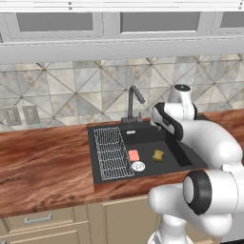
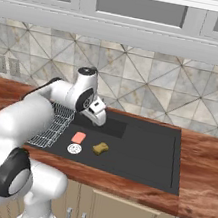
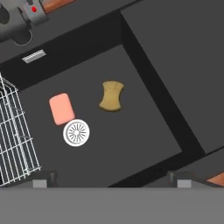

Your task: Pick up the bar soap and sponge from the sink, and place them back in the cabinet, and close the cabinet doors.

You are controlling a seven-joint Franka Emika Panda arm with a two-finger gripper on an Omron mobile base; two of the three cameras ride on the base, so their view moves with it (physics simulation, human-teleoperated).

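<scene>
The salmon-pink bar soap (image 1: 134, 155) (image 2: 78, 137) (image 3: 61, 108) lies flat on the floor of the black sink (image 1: 147, 138) (image 2: 145, 148) (image 3: 131, 131), just beside the round white drain (image 3: 76, 132). A short gap to its right lies the mustard-yellow sponge (image 1: 157, 155) (image 2: 100, 148) (image 3: 111, 95). My gripper (image 2: 100, 119) (image 3: 111, 179) hovers above the basin, pointing down at both, open, with nothing between its fingers. The cabinet and the cabinet doors are in view.
A white wire rack (image 1: 112, 152) (image 2: 52, 126) (image 3: 13, 135) fills the sink's left side. The dark faucet (image 1: 133, 102) rises behind the basin. A wooden counter (image 1: 43, 162) (image 2: 203, 163) surrounds the sink, with grey glass-fronted upper cabinets (image 1: 143, 21) above and tan drawers (image 1: 38, 220) below.
</scene>
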